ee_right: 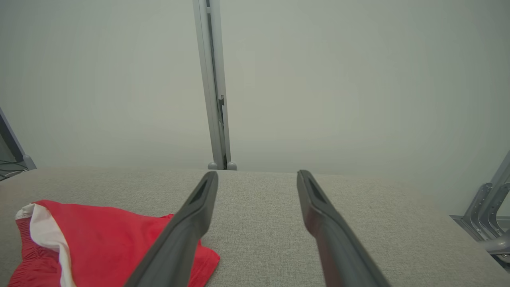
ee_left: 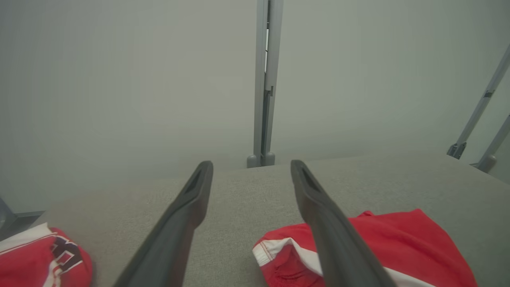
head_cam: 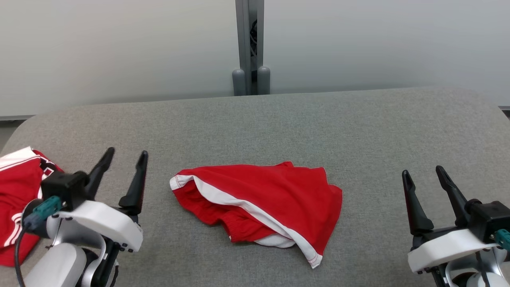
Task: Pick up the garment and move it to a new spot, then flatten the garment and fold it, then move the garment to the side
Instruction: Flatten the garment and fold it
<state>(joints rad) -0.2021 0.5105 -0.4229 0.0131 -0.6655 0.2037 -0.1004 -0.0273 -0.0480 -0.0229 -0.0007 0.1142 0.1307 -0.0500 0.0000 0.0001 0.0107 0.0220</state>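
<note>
centrally on the grey table [head_cam: 358,119] lies the red garment [head_cam: 279,195], crumpled, white trim showing. the left gripper [head_cam: 125,157] hovers just left of it, jaws wide and holding nothing; the right gripper [head_cam: 424,173] sits well apart on the right, likewise spread and empty. another red cloth [head_cam: 18,187], perhaps a jersey, lies at the table's left edge.

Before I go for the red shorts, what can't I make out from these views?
The red shorts: their own folds hide the lower layers, head view.
Same shorts, left wrist view: cut by the bottom edge, crossed by a finger of the left gripper.
The second red garment: cut by the head view's left edge; dark print unreadable.
</note>
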